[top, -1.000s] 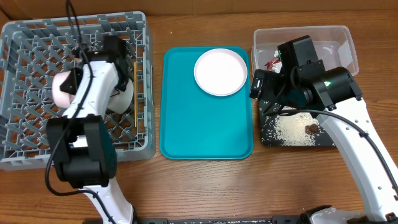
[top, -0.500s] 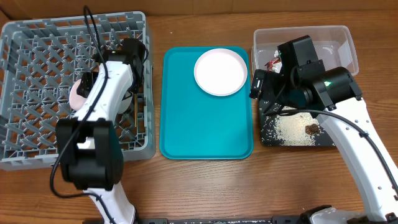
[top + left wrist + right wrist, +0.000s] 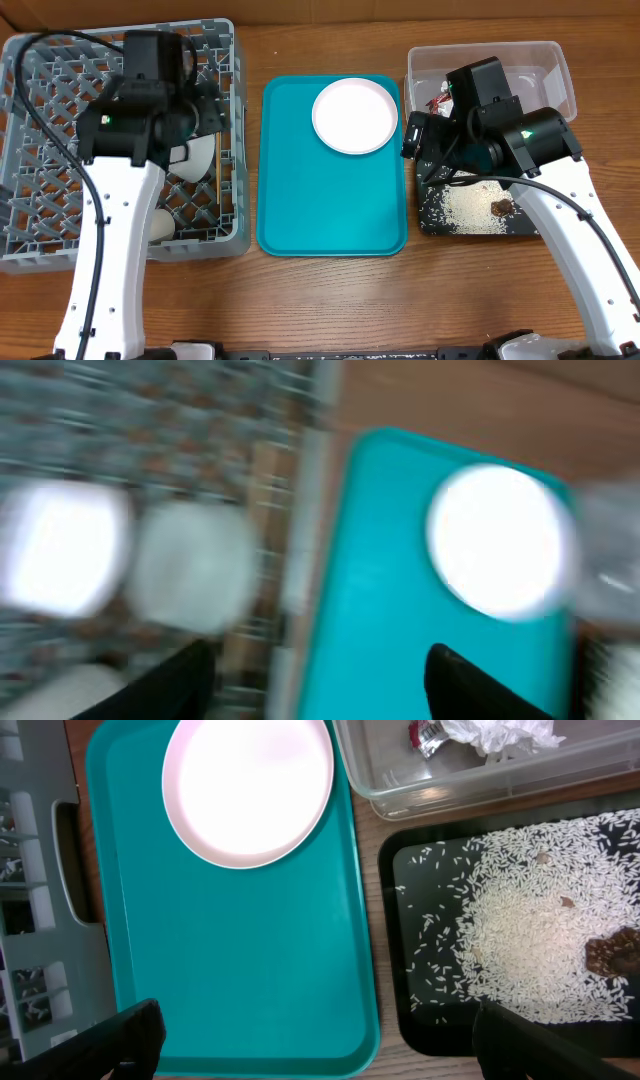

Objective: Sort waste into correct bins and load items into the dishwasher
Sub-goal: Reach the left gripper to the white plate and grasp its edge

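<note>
Teal plastic tray (image 3: 330,200) carries the pale pink round plate (image 3: 354,115) at its far end. Left of it, over the grey lattice dish rack (image 3: 60,90), the left gripper (image 3: 318,660) is released. The right gripper (image 3: 315,1020), at its right edge beside a black rice-strewn mat (image 3: 420,1020), is spread, empty.

A teal tray (image 3: 330,205) lies flat on the wooden table (image 3: 330,300), with its long sides running front to back. Just right of the teal tray, with a thin strip of wood showing between them, sits a black tray (image 3: 418,1025) strewn with white grains (image 3: 520,935), which thin out toward the teal tray. A brown lump (image 3: 612,952) lies among the grains on the side farthest from the teal tray.
</note>
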`<act>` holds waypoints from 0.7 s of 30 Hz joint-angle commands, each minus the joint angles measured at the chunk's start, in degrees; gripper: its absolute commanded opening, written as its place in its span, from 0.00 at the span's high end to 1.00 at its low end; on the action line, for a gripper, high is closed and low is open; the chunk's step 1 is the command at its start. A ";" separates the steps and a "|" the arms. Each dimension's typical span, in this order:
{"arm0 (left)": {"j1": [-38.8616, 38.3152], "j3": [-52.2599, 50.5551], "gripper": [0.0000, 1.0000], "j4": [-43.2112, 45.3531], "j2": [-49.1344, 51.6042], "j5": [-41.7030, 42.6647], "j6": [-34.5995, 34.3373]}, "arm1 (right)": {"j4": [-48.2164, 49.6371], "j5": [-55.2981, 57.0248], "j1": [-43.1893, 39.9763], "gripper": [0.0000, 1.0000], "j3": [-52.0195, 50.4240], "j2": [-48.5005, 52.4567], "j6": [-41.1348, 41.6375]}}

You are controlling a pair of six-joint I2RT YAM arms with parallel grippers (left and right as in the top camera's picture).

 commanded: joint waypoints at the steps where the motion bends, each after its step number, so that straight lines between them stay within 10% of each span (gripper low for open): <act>1: -3.26 -0.81 0.34 0.31 3.52 14.29 -1.09 | 0.33 0.55 -0.09 0.00 0.48 -0.46 0.09; 21: -15.06 -0.83 0.49 17.64 33.68 4.48 -22.88 | 0.02 -0.11 -0.09 0.00 0.48 -0.44 0.09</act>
